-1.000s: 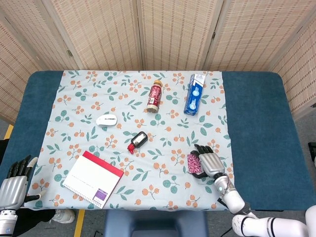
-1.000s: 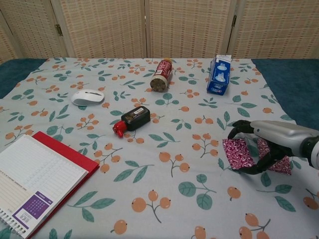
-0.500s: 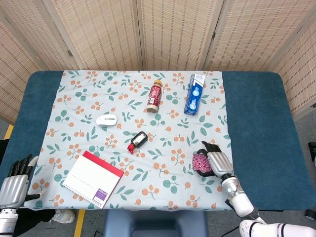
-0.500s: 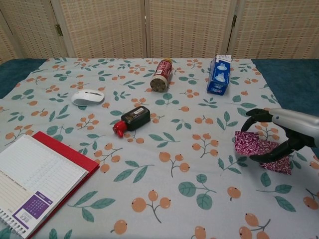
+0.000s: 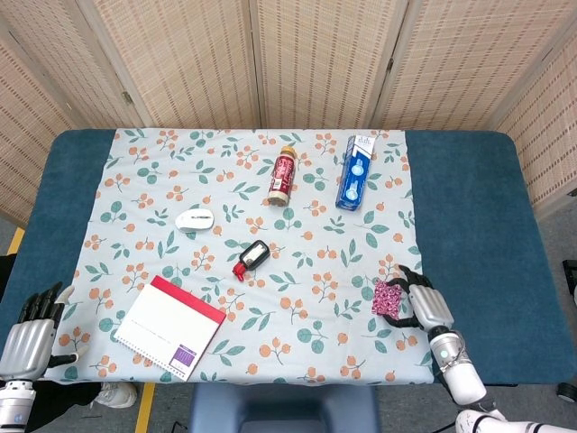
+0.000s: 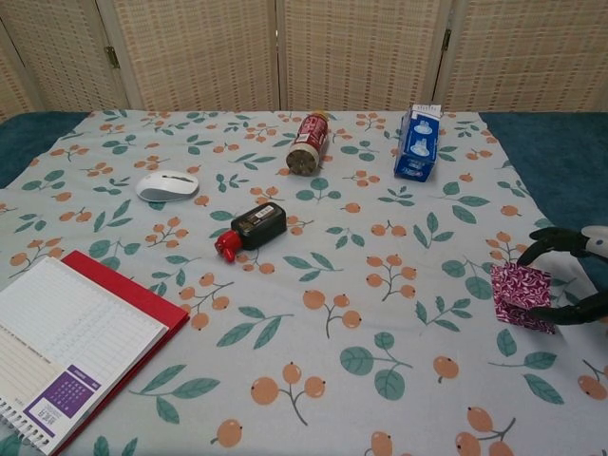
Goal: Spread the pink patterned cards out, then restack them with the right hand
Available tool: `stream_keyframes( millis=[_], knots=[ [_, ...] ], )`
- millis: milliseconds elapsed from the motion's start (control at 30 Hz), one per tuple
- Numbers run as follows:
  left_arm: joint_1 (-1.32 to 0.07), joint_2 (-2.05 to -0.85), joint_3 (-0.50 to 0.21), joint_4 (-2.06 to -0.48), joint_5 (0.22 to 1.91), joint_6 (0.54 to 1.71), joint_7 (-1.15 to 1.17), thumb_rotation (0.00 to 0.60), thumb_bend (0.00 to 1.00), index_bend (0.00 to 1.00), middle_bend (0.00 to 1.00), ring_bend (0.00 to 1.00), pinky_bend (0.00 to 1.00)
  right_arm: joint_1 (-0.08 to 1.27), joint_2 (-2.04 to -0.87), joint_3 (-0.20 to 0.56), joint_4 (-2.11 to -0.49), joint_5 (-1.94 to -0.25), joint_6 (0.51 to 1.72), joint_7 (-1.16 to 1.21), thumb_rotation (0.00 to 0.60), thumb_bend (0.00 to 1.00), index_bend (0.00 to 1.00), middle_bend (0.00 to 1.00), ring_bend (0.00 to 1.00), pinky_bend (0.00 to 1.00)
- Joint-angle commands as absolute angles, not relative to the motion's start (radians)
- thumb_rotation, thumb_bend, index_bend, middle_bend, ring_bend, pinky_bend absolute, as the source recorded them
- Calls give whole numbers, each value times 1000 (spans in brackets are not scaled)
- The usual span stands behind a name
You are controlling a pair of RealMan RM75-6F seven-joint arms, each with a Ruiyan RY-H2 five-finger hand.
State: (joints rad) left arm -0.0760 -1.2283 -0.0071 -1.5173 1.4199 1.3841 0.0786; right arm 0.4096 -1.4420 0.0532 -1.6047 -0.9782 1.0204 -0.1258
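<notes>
Right hand (image 5: 424, 302) drags one of the pink patterned cards (image 5: 389, 298) toward the worktop's (image 5: 469, 225) right side, away from the red-capped bottle (image 5: 251, 258); a sec ago it lay nearer cloth centre. Fingers cup the pile, grasping it. Cards look gathered, so restacking appears underway, prob. near done. Left hand (image 5: 29, 336) idles, released, fingers apart, at near-left corner past the notebook (image 5: 169, 327). Chest view crops the right hand at frame edge; card count and edge alignment can't be made out.
</notes>
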Motion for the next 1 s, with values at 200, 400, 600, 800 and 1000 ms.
stream_keyframes(
  millis=[200, 400, 600, 800, 1000],
  knots=[
    [-71, -1227, -6, -1518, 1417, 1389, 76, 600, 88, 84, 0, 69, 0, 417, -1450, 65, -1584, -994, 992, -119, 491, 291, 241, 51, 0, 0],
    [-71, -1226, -5, -1520, 1418, 1390, 75, 600, 88, 84, 0, 69, 0, 420, -1448, 69, -1583, -999, 983, -126, 491, 291, 219, 50, 0, 0],
    [-69, -1224, -5, -1522, 1418, 1391, 76, 600, 88, 84, 0, 70, 0, 416, -1448, 66, -1583, -999, 982, -132, 491, 291, 210, 50, 0, 0],
    [-71, -1227, -5, -1520, 1419, 1389, 76, 600, 88, 84, 0, 70, 0, 413, -1448, 67, -1578, -997, 982, -139, 493, 291, 198, 50, 0, 0],
    [-71, -1227, -6, -1520, 1418, 1388, 76, 600, 89, 84, 0, 70, 0, 416, -1456, 70, -1576, -999, 977, -146, 491, 291, 178, 48, 0, 0]
  ],
)
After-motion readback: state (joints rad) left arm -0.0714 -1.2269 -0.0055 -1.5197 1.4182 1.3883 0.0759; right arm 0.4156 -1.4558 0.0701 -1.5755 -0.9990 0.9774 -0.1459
